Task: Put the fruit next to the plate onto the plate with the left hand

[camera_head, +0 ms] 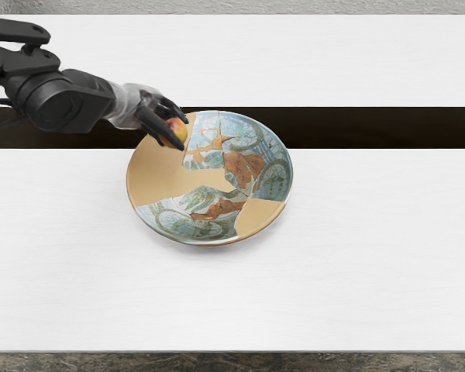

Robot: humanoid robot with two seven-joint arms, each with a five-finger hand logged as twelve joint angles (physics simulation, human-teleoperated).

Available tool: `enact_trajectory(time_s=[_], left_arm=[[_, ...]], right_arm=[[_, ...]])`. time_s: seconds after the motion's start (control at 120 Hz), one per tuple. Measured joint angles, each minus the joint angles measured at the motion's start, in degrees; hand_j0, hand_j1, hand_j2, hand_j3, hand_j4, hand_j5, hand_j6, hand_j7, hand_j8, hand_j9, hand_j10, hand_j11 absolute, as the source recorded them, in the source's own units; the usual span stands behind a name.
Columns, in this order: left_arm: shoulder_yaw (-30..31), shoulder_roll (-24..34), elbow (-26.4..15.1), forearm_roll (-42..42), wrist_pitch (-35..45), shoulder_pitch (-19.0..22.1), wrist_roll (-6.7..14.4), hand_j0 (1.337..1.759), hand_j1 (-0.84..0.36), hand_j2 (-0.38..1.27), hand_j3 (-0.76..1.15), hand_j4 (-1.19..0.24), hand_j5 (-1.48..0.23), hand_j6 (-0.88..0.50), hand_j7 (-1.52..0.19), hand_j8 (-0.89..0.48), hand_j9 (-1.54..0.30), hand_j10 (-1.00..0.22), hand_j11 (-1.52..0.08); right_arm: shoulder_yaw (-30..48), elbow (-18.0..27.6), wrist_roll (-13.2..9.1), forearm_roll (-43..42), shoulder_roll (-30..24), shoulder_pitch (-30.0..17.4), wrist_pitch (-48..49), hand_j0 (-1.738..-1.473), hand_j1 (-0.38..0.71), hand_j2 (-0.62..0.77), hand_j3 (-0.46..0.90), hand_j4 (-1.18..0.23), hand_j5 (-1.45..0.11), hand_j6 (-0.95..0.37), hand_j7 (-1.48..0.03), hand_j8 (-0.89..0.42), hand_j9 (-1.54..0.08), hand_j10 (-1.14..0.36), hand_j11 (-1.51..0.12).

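- Your left robot hand (pixel 158 116) reaches in from the picture's 9 o'clock edge on a thick black forearm (pixel 62 99) and ends over the plate's rim at about 10 o'clock.
- The robot hand's dark fingers (pixel 169 139) are curled around 1 small round fruit (pixel 177 129), yellow with a red blush. Only part of the fruit shows between them.
- The fruit sits just inside the plate's edge at 10 o'clock, held in the grasp. You cannot tell from this view whether it touches the plate or hangs just above it.
- The plate (pixel 156 182) is a wide, shallow dish near the middle of the view. It has plain tan patches at 9 o'clock and 5 o'clock, and blue, green and rust-coloured painted patterns across the rest.
- The plate rests on a white counter (pixel 356 263) that fills most of the view.
- 1 dark gap (pixel 372 128) runs across the counter from 9 o'clock to 3 o'clock, passing behind the plate's far rim at 12 o'clock and behind the forearm.
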Motion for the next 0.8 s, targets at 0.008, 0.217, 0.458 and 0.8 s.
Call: enact_trajectory(time_s=[0.008, 0.217, 0.458, 0.8], left_arm=[[-0.21, -0.14, 0.0, 0.0, -0.02, 0.24, 0.0, 1.65, -0.44, 0.48, 0.0, -0.63, -1.14, -0.25, -1.17, -0.28, -1.21, -0.65, -1.18], [-2.19, -2.24, 0.1, 0.25, 0.16, 2.85, -0.19, 1.648, -0.39, 0.34, 0.0, -0.62, -1.16, -0.26, -1.18, -0.3, -1.2, -0.67, -1.18], [-1.92, -2.67, 0.08, 0.38, 0.08, 3.74, -0.25, 1.653, -0.06, 0.18, 0.0, -0.4, -0.6, -0.19, -0.6, -0.2, -0.61, -0.37, -0.61], [2.5, 18.92, -0.59, 0.38, -13.49, -1.71, -0.17, 1.657, 0.27, 0.03, 0.0, -0.08, -0.12, -0.04, -0.12, -0.04, -0.12, -0.07, -0.12]], right_arm=[[0.0, 0.0, 0.0, 0.0, 0.0, 0.01, 0.0, -1.658, -0.33, 0.0, 0.0, -0.02, -0.02, -0.02, -0.02, -0.02, -0.02, -0.02, -0.02], [0.0, 0.0, 0.0, 0.0, 0.0, 0.0, 0.0, -1.658, -0.33, 0.0, 0.0, -0.02, -0.02, -0.02, -0.02, -0.02, -0.02, -0.02, -0.02], [0.0, 0.0, 0.0, 0.0, 0.0, 0.01, 0.0, -1.658, -0.33, 0.0, 0.0, -0.02, -0.02, -0.02, -0.02, -0.02, -0.02, -0.02, -0.02], [0.0, 0.0, 0.0, 0.0, 0.0, 0.01, 0.0, -1.658, -0.33, 0.0, 0.0, -0.02, -0.02, -0.02, -0.02, -0.02, -0.02, -0.02, -0.02]])
